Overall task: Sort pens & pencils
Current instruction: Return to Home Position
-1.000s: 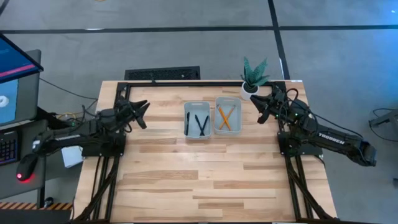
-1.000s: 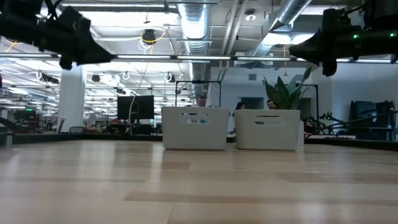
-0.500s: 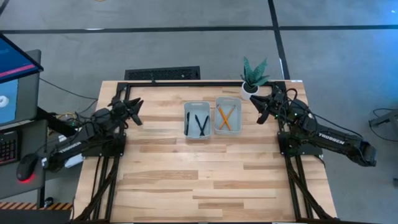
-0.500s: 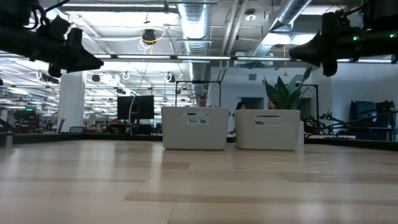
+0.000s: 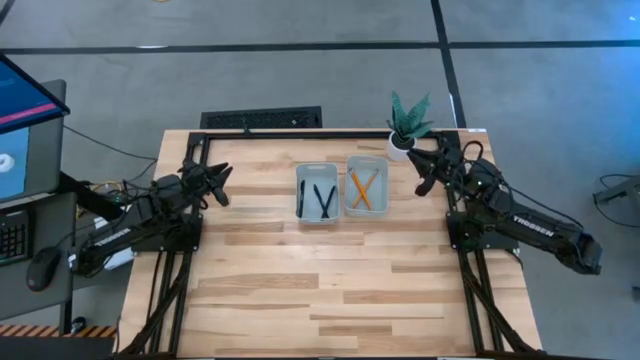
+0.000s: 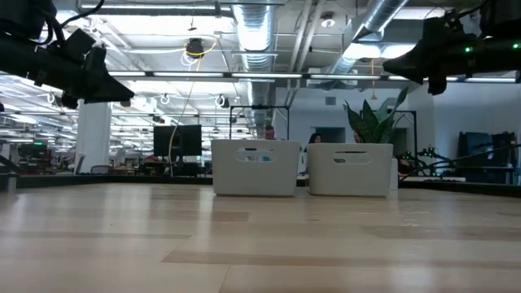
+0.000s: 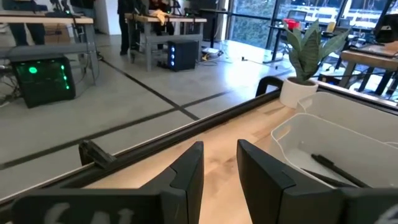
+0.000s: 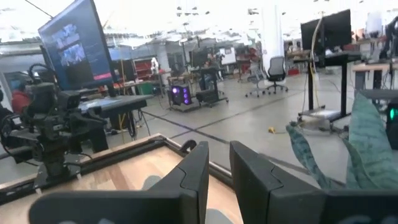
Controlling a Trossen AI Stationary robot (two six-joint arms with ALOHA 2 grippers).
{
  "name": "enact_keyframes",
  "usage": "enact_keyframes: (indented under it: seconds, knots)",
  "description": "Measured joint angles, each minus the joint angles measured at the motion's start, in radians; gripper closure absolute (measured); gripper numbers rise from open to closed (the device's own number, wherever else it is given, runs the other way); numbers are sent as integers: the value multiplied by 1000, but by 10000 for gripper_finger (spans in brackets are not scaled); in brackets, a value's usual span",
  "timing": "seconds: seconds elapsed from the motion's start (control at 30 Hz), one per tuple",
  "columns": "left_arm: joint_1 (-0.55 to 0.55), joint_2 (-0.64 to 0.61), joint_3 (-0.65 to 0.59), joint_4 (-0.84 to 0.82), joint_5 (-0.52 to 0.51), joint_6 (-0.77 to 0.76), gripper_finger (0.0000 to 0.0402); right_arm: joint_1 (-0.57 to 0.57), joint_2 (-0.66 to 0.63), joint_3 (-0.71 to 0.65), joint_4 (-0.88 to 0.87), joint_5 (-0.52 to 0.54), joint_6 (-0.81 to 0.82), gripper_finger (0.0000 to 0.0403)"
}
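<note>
Low view: the bins (image 6: 254,171) hide the pens (image 5: 322,205) and pencils (image 5: 363,190); overhead, perhaps three pens and two pencils.

The wooden table (image 5: 300,290) bore a pale bin (image 6: 254,181) — a second bin (image 6: 350,181) just beside it. A potted plant (image 5: 405,128) stood at one corner.

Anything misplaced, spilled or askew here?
Nothing stands out: pens in the left bin, pencils in the right bin, both bins upright, no stick on the table. Left gripper and right gripper hover empty at the sides.
</note>
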Motion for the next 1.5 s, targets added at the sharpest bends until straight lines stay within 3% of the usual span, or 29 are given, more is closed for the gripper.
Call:
enact_keyframes:
  seconds: [0.17,0.3,0.87,1.0,1.5]
  knots:
    - [0,0,0,0,-5,1,315,0,-50,-70,35,16,7,314]
    - [0,0,0,2,-8,3,315,0,-115,-149,165,23,20,314]
    - [0,0,0,2,-52,56,315,-34,-369,-155,-140,32,20,314]
    - [0,-1,1,68,-47,74,315,-38,-366,-155,-163,34,20,314]
    - [0,-1,2,1,-50,102,315,-65,-367,-155,-215,34,27,314]
